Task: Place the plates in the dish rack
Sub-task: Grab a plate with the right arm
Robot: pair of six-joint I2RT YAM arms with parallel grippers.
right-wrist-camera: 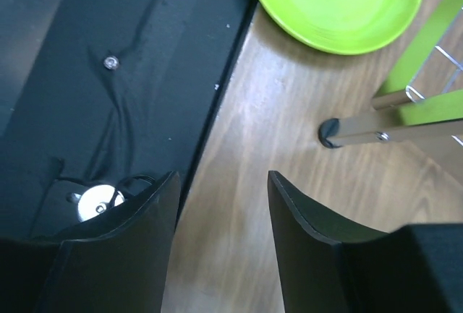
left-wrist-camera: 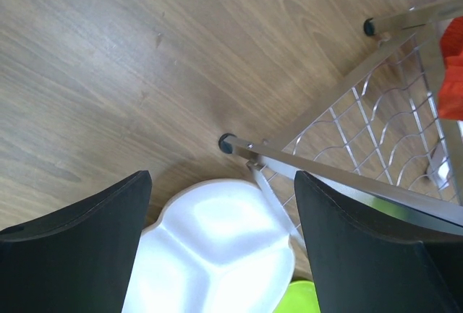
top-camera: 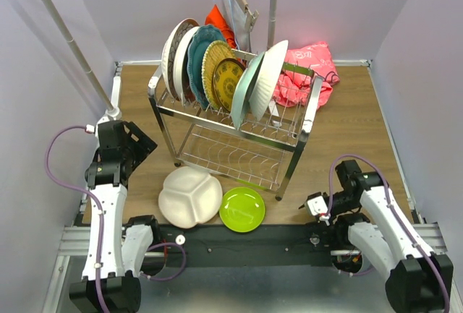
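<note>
Between the dish rack [top-camera: 296,147] and the near edge of the table [top-camera: 362,139], two plates lie flat and are not yet loaded. These are the white divided plate [top-camera: 190,196] and, just beside it on the right, the lime green plate [top-camera: 242,209]. Whether their rims touch or overlap cannot be told. Several plates are already stood upright in the upper tier, among them a teal plate [top-camera: 202,56]. The two at the right end lean to the right in the top view.

The left gripper [left-wrist-camera: 223,183] is placed above bare wood, behind and to the left of the divided plate, with its fingers spread wide and nothing between them. The right gripper [right-wrist-camera: 223,183] is seen over bare wood near the green plate, its fingers partly apart and also empty.

Trouble is most to be expected at the pick-up. A flat plate offers the fingers only a thin rim, so it may be pushed along instead of lifted. The divided plate is close to the rack's front left foot [left-wrist-camera: 226,143]. If it is shoved there, the rack could be jolted and the leaning plates tipped. The green plate sits at the border of the black strip [right-wrist-camera: 108,53], and a push toward the arms may slide it over that edge. If the rims overlap, one plate may be dragged when the other is lifted.
</note>
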